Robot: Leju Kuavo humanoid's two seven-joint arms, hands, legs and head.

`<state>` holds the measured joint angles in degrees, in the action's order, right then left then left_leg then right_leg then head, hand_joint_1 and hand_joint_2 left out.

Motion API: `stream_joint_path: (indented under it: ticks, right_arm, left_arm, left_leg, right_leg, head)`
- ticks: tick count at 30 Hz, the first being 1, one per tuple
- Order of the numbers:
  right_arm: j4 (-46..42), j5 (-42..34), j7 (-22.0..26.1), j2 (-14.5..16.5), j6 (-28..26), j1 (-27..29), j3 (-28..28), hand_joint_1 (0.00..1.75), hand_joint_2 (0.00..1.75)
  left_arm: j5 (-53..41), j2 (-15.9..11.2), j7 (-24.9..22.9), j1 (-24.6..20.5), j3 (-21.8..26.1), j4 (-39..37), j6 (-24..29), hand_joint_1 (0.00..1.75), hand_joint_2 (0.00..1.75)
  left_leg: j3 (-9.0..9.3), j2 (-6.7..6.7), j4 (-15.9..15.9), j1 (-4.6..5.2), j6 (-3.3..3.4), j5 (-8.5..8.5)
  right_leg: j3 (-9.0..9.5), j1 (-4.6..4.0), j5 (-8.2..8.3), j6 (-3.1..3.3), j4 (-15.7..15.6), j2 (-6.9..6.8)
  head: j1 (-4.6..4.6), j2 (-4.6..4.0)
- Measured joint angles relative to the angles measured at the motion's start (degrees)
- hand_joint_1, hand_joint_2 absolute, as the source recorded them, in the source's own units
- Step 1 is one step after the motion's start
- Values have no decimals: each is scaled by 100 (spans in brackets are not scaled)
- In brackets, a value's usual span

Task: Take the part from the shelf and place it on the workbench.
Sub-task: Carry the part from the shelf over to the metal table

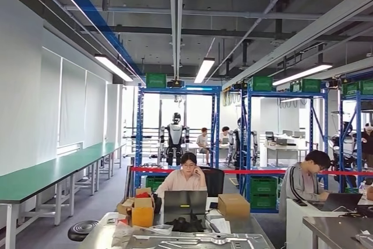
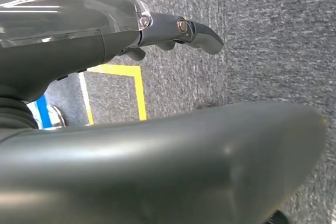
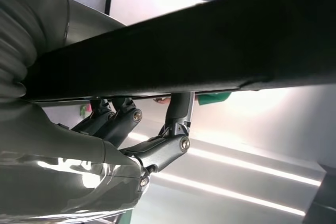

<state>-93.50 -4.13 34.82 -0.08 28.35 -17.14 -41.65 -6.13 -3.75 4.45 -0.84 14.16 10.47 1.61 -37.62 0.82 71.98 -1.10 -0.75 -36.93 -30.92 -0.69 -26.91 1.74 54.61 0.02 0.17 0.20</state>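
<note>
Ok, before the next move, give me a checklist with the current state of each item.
1. Part held: ok. The right robot hand has its fingers hooked on the long dark part.
2. Left robot hand free: ok. It holds nothing, with its fingers straight over the grey floor.
3. Surface ahead: ok. A steel table lies at the bottom of the head view.
4. Room to set down: cannot tell. Cardboard boxes, a laptop and a flat metal piece are on it.
5. People clear: not ok. A person sits just behind the table.
</note>
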Motion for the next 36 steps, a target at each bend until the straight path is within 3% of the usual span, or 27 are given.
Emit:
stream_joint_path:
  ticks: [1,2,4,5,6,8,10,11,13,15,16,17,19,21,24,26,29,30,31,32,34,36]
  right_arm:
    - [1,-1,0,1,3,12,-1,175,175]
    - [2,-1,0,1,9,19,-1,175,175]
    - [10,-4,1,0,21,26,-1,175,175]
    - [15,-7,1,-1,25,28,2,175,175]
    - [19,-8,-1,1,27,33,5,175,175]
    - [15,-12,0,8,31,34,15,175,175]
    - [-1,-17,5,14,32,27,28,175,175]
    - [-7,-16,7,14,32,23,34,175,175]
    - [-14,-14,11,15,31,30,39,175,175]
    - [-15,5,21,15,18,49,43,175,175]
    - [-19,16,31,15,5,54,45,175,175]
    - [-25,22,39,15,-7,56,51,175,175]
    - [-41,-4,46,15,-18,59,71,175,175]
    - [-50,-79,29,17,-7,67,99,175,175]
    - [-54,-194,-2,33,49,82,138,175,175]
    - [-53,-245,-12,57,84,84,155,175,175]
    - [-31,-281,-23,80,110,108,173,175,175]
    - [-19,-289,-28,80,119,128,176,175,175]
    - [-8,-295,-31,80,127,144,178,175,175]
    - [-1,-301,-35,81,134,156,180,175,175]
    - [9,-307,-40,84,144,160,183,175,175]
    - [19,-286,-40,89,127,158,191,175,175]
  left_arm:
    - [-2,-6,-3,11,6,0,1,0,175]
    - [-4,-9,-3,18,10,0,-3,0,175]
    - [-9,-2,-5,28,18,-1,-11,0,175]
    - [-18,5,-6,27,22,-2,-14,0,175]
    - [-28,12,-10,26,30,-3,-14,0,175]
    - [-50,16,-16,21,50,-3,-13,0,175]
    - [-63,12,-11,19,68,-2,-11,0,175]
    - [-70,9,-7,12,73,-2,-9,0,175]
    - [-91,4,-4,2,85,-2,-7,0,175]
    - [-115,4,-4,1,101,-2,-5,0,175]
    - [-127,4,-4,4,109,-2,-5,0,175]
    - [-140,4,-5,5,116,-2,-5,0,175]
    - [-157,10,-5,3,127,-2,-7,0,175]
    - [-166,20,-5,3,143,-2,-8,0,175]
    - [-183,21,-7,2,167,-2,-7,0,175]
    - [-201,22,-4,-19,189,-2,-13,0,175]
    - [-231,3,-3,-38,231,-2,-15,0,175]
    - [-239,-6,-3,-28,240,-2,-14,0,175]
    - [-243,-11,-4,-16,246,-2,-14,0,175]
    - [-247,-14,-4,-6,252,-2,-15,0,175]
    - [-249,-17,-3,2,263,-2,-15,0,175]
    - [-262,-19,-4,-11,282,-2,-15,0,175]
  left_leg:
    - [-57,-6,-104,-35,-54,15]
    - [-50,-18,-360,-81,-117,198]
    - [7,-76,-982,-172,-219,813]
    - [17,-102,-1166,-187,-193,1047]
    - [5,-119,-1230,-182,-134,1160]
    - [6,-108,-1189,-145,27,1123]
    - [80,-89,-1197,-139,103,1063]
    - [132,-81,-1204,-137,133,1029]
    - [226,-76,-1208,-116,178,943]
    - [335,-69,-1209,-84,199,849]
    - [400,-62,-1211,-66,205,801]
    - [470,-51,-1215,-47,208,752]
    - [601,-35,-1238,-20,201,663]
    - [686,-32,-1296,-20,161,606]
    - [813,-61,-1325,-24,69,604]
    - [766,-73,-1082,-17,50,491]
    - [197,-73,-143,-17,7,99]
    - [19,-73,65,-22,-12,48]
    - [-80,-73,98,-30,-31,105]
    - [-75,-72,-76,-45,-49,289]
    - [90,-38,-721,-80,-95,782]
    - [209,-7,-1148,-78,-55,964]
  right_leg:
    - [83,30,-65,-35,2,6]
    - [172,61,-138,-72,9,10]
    - [314,102,-305,-172,70,14]
    - [342,105,-382,-225,108,17]
    - [353,107,-442,-271,141,18]
    - [372,121,-508,-332,158,14]
    - [305,150,-534,-373,379,8]
    - [156,158,-591,-396,667,7]
    - [-340,158,-851,-431,1465,6]
    - [-769,147,-1047,-418,1977,6]
    - [-856,132,-979,-383,1946,7]
    - [-843,107,-770,-329,1697,8]
    - [-676,21,-203,-172,936,4]
    - [-553,-45,52,-35,479,-3]
    - [-396,-45,55,24,291,28]
    - [-231,-4,41,29,179,51]
    - [-104,17,-38,25,145,113]
    - [-62,20,-75,19,146,152]
    - [-11,26,-116,8,147,197]
    - [51,34,-161,-10,149,245]
    - [184,51,-269,-62,171,323]
    - [237,56,-375,-132,224,381]
  head:
    - [0,0]
    - [-1,0]
    - [-2,0]
    - [-3,1]
    - [-4,2]
    - [-7,3]
    - [-8,3]
    - [-8,3]
    - [-9,3]
    - [-9,3]
    - [-9,2]
    - [-9,2]
    - [-8,1]
    - [-8,1]
    - [-8,1]
    - [-9,1]
    - [-8,1]
    - [-8,1]
    - [-8,1]
    - [-8,1]
    - [-9,0]
    - [-14,2]
